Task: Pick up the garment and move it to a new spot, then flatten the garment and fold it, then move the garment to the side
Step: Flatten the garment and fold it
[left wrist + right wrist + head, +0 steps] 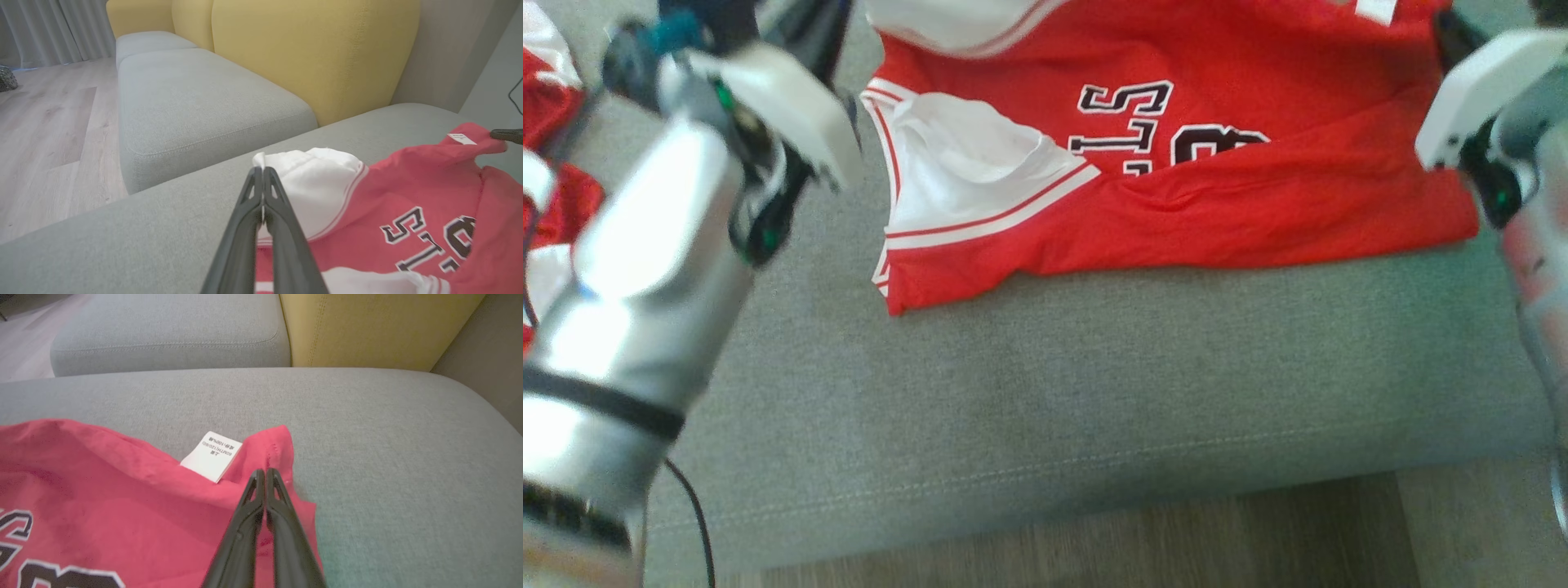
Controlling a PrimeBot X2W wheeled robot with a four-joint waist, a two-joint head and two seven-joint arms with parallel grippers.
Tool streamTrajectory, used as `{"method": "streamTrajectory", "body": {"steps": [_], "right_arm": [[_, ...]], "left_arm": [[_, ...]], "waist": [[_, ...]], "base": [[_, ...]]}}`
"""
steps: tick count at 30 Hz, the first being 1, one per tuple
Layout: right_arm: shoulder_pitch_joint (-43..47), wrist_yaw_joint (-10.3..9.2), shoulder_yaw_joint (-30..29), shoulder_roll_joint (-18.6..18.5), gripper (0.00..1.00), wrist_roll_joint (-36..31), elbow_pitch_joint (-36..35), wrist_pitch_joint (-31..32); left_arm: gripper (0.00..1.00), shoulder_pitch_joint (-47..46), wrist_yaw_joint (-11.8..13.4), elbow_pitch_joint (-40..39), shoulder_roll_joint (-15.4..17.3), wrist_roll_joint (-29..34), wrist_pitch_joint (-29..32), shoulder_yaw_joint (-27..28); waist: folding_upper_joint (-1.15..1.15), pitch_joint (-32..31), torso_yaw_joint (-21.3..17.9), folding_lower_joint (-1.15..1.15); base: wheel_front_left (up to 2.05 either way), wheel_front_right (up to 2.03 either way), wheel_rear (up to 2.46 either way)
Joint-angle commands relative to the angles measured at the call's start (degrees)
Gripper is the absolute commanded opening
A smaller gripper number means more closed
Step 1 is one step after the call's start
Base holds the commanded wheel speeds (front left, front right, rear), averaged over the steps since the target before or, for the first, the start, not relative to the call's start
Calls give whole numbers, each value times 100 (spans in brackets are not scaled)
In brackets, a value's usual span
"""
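The red jersey (1258,188) lies on the grey cushion (1045,392), set back from its front edge, with bare fabric between the jersey's near fold and the front seam. It lies between the left arm (645,245) and the right arm (1527,163). Black-and-white lettering (1127,122) faces up, and a white sleeve (964,163) with red stripes lies at the jersey's left end. In the left wrist view the left jaws are pressed together on the edge of another white, striped part of the jersey, with a sliver of white cloth showing between them. In the right wrist view the right jaws are pressed together on a red corner of the jersey, just beside a white label (211,456); red cloth shows on both sides of them. Behind the cushion's far edge stands a yellow backrest (310,53), and a second grey cushion (196,102) sits beside it. More red and white cloth (556,196) lies on the cushion's left side. A wood floor (1094,531) runs below the front edge.
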Motion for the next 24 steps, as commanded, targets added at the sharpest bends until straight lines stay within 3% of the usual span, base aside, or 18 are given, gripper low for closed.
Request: {"method": "streamTrajectory", "body": {"steps": [1,11,15,20,21,22,23,24], "right_arm": [[133,-2,168,-118,0,104,-277,27],[1320,-2,491,-780,0,1052,-1313,458],[1688,-2,411,-849,0,1245,-1612,620],[2025,-2,293,-829,0,1356,-1908,860],[2061,-2,256,-822,5,1349,-1954,883],[2089,-2,210,-813,37,1339,-1995,900],[2089,-2,210,-813,37,1339,-1995,900],[2111,-2,153,-799,73,1331,-2035,908]], "left_arm": [[0,46,101,-409,322,-64,80,204],[0,1986,1188,-3263,1203,-418,877,256],[0,2487,1547,-3926,1408,-481,1073,243],[0,2884,1778,-4252,1433,-550,1117,188],[0,2927,1803,-4252,1414,-546,1101,170],[0,2956,1829,-4235,1396,-519,1071,148],[0,2956,1829,-4235,1396,-519,1071,148],[0,2985,1849,-4204,1366,-502,1045,123]], "waist": [[0,-152,-16,0],[0,-345,4,0],[0,-314,11,0],[0,-216,10,0],[0,-206,9,0],[0,-199,8,0],[0,-199,8,0],[0,-197,7,0]], "base": [[0,0,0],[0,0,0],[0,0,0],[0,0,0],[0,0,0],[0,0,0],[0,0,0],[0,0,0]]}}
